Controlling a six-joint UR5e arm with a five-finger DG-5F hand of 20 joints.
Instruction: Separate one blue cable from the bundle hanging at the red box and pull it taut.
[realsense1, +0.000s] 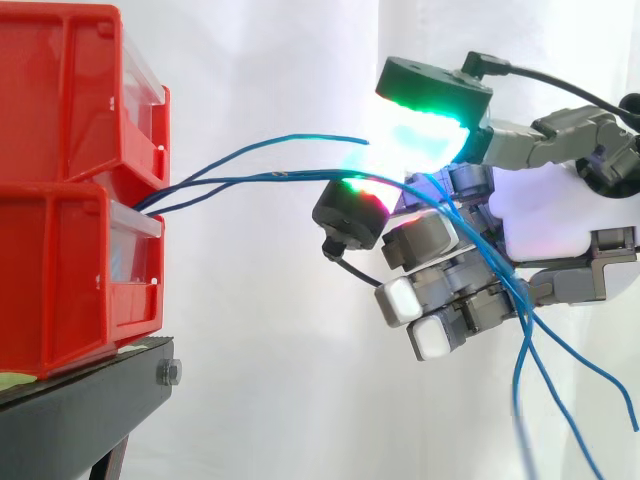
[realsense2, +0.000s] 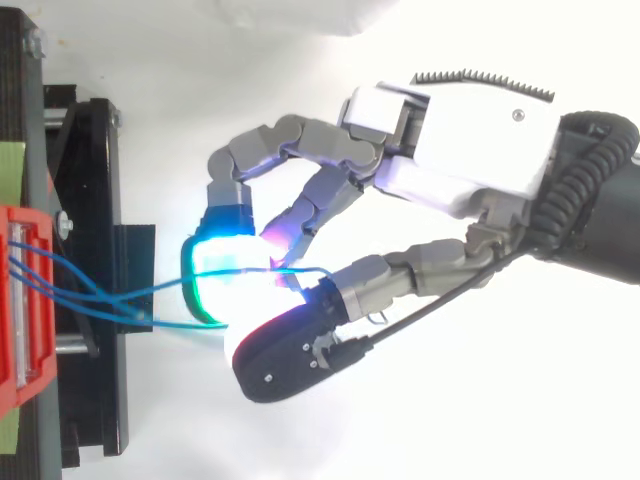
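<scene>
My robot hand (realsense1: 545, 215) is clamped on a blue cable (realsense1: 280, 175), thumb against fingertip, just right of the red bins (realsense1: 70, 280).

Red bins (realsense1: 70, 110): glossy moulded plastic, as I see them. Stand (realsense1: 70, 420): matt black metal. Curtain (realsense1: 260, 380): white cloth, softly folded. Blue cables (realsense1: 300, 177): smooth sheathing. Hand (realsense2: 450, 150): smooth white shell, matt grey links.
</scene>
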